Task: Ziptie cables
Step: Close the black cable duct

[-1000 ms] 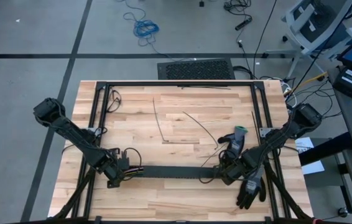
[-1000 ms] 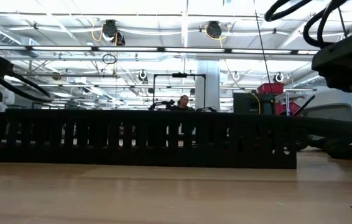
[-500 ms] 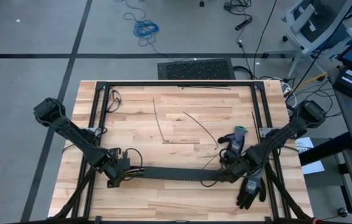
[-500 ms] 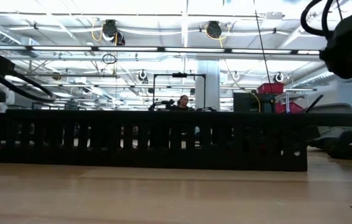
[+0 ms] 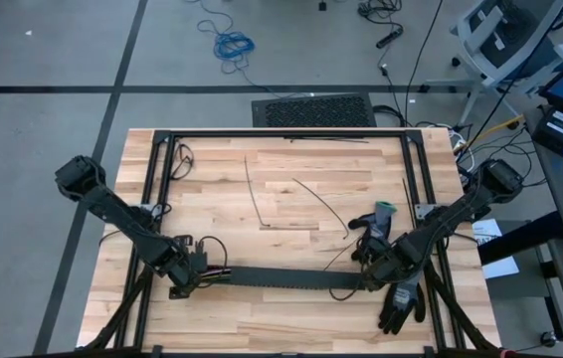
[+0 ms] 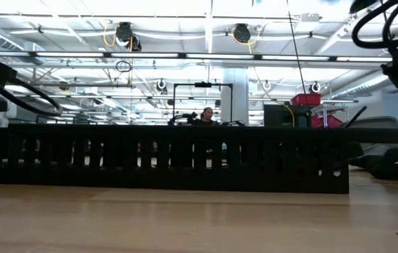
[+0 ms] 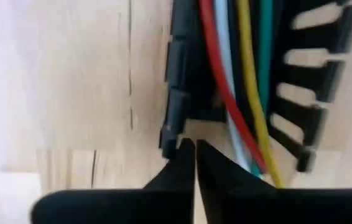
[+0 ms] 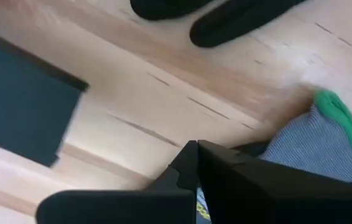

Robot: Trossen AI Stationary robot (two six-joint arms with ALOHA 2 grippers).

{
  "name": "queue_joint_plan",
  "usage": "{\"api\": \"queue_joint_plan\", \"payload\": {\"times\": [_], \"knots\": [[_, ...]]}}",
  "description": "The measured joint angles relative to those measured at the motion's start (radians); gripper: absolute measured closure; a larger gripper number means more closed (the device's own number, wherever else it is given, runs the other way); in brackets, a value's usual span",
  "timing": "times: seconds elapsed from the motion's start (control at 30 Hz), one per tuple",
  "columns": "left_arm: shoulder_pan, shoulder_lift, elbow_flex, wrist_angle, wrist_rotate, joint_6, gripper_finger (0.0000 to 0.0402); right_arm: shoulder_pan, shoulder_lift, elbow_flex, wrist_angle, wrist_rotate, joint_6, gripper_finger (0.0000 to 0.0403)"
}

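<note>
A long black slotted strip (image 5: 281,276) lies on the wooden table (image 5: 281,179) near its front edge, and it works like a channel: the cables (image 7: 238,87), which are red, white, yellow and green wires, lie inside it along its length. The left tool (image 5: 202,267) is at the left end of the strip with its fingers pressed together, and in the left wrist view the tips are just beside the end of the strip, pinching nothing. The right tool (image 5: 373,270) is at the right end of the strip, also with the fingers pressed together and holding nothing. Close to this tool lie a grey glove with a green cuff (image 5: 381,221) and a black glove (image 5: 401,303). Behind the strip, a few thin dark strands (image 5: 262,194) lie on the table. Far in the room behind, a person (image 6: 207,116) is seen.
</note>
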Motion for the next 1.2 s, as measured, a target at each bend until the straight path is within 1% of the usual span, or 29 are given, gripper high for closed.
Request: {"api": "queue_joint_plan", "payload": {"times": [0.13,0.27,0.43,0.57,0.63,0.77,0.93,1.2], "knots": [[0.000,-0.069,0.048,-0.065,0.002,0.028,0.0352,0.030,0.000,0.000,-0.030,0.003,0.001,0.0403],[0.000,-0.144,0.082,-0.139,0.002,0.033,0.0298,0.062,0.000,0.000,-0.081,0.004,0.008,0.0403],[0.010,-0.221,0.161,-0.142,0.003,0.026,0.0224,0.103,0.000,-0.001,-0.105,0.000,0.025,0.0403],[0.022,-0.236,0.254,-0.120,-0.002,0.025,0.0172,0.136,0.000,-0.001,-0.108,0.000,0.073,0.0403],[0.021,-0.233,0.268,-0.062,-0.029,0.030,0.0155,0.152,0.000,-0.001,-0.108,0.001,0.091,0.0403],[0.040,-0.174,0.249,0.039,-0.126,0.041,0.0137,0.171,0.000,-0.001,-0.108,0.002,0.099,0.0403],[0.083,-0.070,0.249,0.089,-0.231,0.102,0.0134,0.184,0.000,-0.001,-0.108,0.004,0.113,0.0403],[0.089,0.050,0.249,0.129,-0.206,0.112,0.0133,0.184,0.000,-0.001,-0.102,0.003,0.085,0.0403]]}}
